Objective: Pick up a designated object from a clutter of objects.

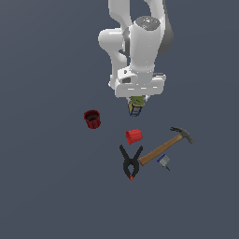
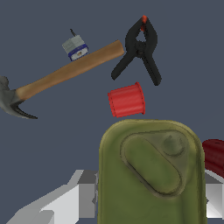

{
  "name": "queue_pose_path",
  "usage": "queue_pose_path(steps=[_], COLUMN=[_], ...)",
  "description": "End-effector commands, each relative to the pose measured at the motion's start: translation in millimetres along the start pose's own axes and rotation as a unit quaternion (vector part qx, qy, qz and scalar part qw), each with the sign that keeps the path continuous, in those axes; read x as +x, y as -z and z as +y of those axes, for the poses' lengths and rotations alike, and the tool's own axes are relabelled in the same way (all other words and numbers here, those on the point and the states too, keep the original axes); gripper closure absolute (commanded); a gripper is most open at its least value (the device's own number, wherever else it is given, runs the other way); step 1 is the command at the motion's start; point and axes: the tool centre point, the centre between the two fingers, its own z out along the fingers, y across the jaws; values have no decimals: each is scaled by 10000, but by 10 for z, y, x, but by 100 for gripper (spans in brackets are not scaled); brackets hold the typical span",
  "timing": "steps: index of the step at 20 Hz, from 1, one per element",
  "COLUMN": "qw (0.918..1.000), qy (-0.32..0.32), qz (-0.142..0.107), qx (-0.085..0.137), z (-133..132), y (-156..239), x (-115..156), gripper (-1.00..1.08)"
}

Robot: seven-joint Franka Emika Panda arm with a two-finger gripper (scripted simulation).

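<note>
My hand (image 1: 137,103) is clamped on the olive-topped can (image 2: 151,170), which hangs between my fingers (image 2: 65,203) above the worktop (image 1: 46,186), apart from the clutter. I judge the lift underway; next calls for a steady rise. The upright red cup (image 1: 92,119) looks empty; the other (image 1: 134,136) lies tipped.

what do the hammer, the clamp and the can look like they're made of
Hammer: brown handle with a grain-like look, likely wood; dull grey head, probably steel.
Clamp: matte black body with a red tip, looks like plastic, though coated metal is possible.
Can: olive-green top with a pressed oval and a rivet-like bump, suggesting painted tin; it sits between the gripper's fingers.
</note>
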Motion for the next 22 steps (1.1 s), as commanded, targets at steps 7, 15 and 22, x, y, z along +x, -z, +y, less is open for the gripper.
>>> queue_pose_path(steps=[7, 15, 22], qw=[10000, 10000, 9999], qy=[-15, -30, -34], qz=[-31, -66, -80], qx=[-10, -39, -55], z=[605, 1045, 1237], y=[675, 1156, 1366], x=[-211, -344, -388], gripper=[108, 108, 108])
